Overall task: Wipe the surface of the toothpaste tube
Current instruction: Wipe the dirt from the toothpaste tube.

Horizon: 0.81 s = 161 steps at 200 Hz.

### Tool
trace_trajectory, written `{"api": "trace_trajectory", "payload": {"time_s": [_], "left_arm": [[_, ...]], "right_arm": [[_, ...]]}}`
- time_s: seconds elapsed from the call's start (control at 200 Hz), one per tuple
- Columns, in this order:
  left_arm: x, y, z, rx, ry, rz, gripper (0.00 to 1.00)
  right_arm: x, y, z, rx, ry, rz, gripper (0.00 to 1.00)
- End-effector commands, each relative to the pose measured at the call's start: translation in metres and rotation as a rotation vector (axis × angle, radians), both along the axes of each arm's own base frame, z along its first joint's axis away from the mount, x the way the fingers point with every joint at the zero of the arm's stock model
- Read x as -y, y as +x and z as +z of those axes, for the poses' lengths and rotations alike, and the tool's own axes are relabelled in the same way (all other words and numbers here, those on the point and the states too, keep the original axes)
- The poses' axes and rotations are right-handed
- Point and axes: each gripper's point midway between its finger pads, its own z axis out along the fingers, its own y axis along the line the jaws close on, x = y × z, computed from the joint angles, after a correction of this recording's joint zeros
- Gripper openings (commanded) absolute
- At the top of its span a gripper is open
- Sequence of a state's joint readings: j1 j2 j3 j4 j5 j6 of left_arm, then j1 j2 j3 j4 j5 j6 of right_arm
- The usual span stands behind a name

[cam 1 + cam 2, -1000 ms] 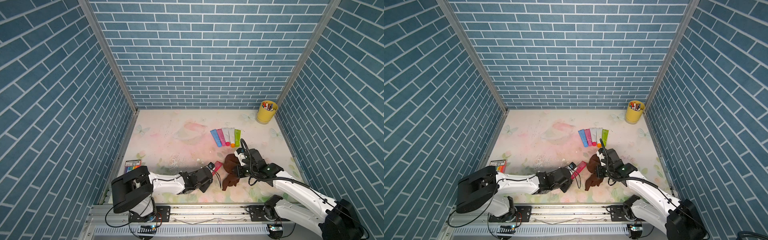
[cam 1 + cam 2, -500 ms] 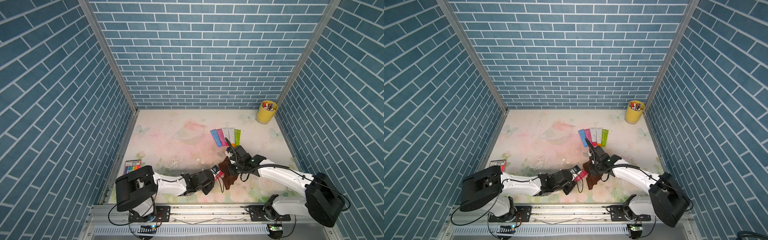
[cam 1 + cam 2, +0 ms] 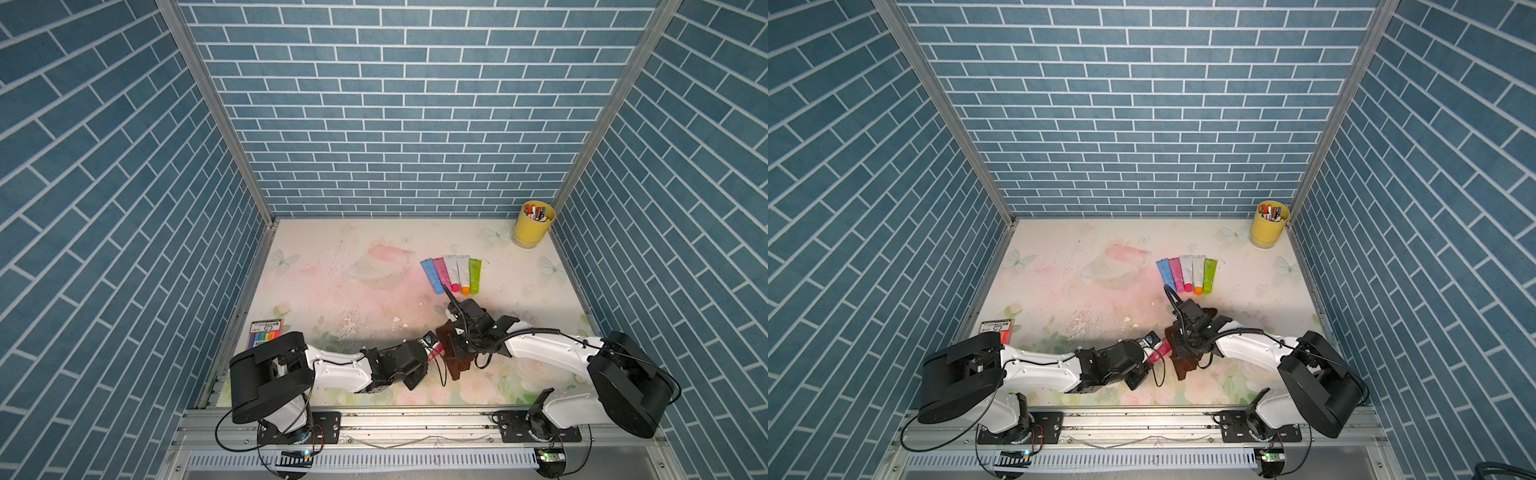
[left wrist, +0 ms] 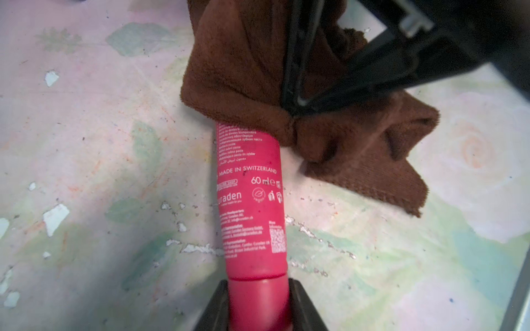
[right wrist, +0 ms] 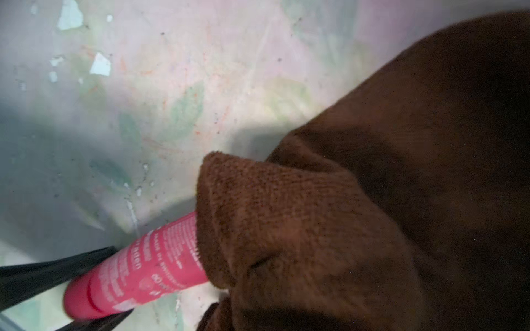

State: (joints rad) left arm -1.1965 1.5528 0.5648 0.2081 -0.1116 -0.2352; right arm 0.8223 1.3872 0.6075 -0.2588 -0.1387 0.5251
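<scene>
My left gripper [image 4: 257,286] is shut on the cap end of a red toothpaste tube [image 4: 251,200], which it holds low over the table near the front, as both top views show [image 3: 433,354] [image 3: 1160,350]. A brown cloth [image 4: 243,71] covers the tube's far end. My right gripper [image 3: 451,347] is shut on a bunch of that cloth [image 3: 457,361]. In the right wrist view the cloth [image 5: 344,229] fills most of the picture and hides the right fingers. The tube [image 5: 149,266] sticks out from under it.
Several coloured tubes [image 3: 451,272] lie in a row behind the grippers. A yellow cup of pens [image 3: 533,224] stands in the back right corner. A marker pack [image 3: 266,334] lies at the left edge. Blue brick walls close in three sides.
My right gripper has carried the cloth leftward from beside the tube onto its far end. The left gripper has held the tube almost still.
</scene>
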Motion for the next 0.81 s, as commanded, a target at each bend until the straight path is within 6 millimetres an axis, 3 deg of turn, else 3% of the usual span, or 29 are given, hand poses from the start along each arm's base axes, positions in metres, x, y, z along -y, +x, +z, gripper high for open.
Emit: {"api": "trace_trajectory", "payload": {"time_s": [0.0, 0.295, 0.4, 0.525, 0.655, 0.8], "left_arm": [[-0.002, 0.001, -0.002, 0.008, 0.016, 0.000, 0.04], [0.001, 0.000, -0.007, -0.003, 0.029, -0.012, 0.02], [0.001, -0.002, -0.007, -0.004, 0.027, -0.019, 0.02], [0.001, -0.002, -0.008, -0.008, 0.030, -0.023, 0.01], [0.001, -0.002, -0.008, -0.006, 0.029, -0.022, 0.00], [-0.001, -0.002, -0.005, -0.003, 0.019, -0.019, 0.00]], "right_arm": [[-0.023, -0.052, -0.008, -0.185, 0.122, 0.108, 0.00], [-0.062, -0.050, 0.029, -0.144, 0.321, 0.174, 0.00], [-0.062, -0.046, 0.029, -0.118, 0.313, 0.170, 0.00], [-0.042, -0.030, 0.016, -0.087, 0.229, 0.099, 0.00], [0.000, -0.001, 0.002, -0.073, 0.113, -0.046, 0.00], [0.043, 0.028, 0.002, -0.008, -0.011, -0.178, 0.00]]}}
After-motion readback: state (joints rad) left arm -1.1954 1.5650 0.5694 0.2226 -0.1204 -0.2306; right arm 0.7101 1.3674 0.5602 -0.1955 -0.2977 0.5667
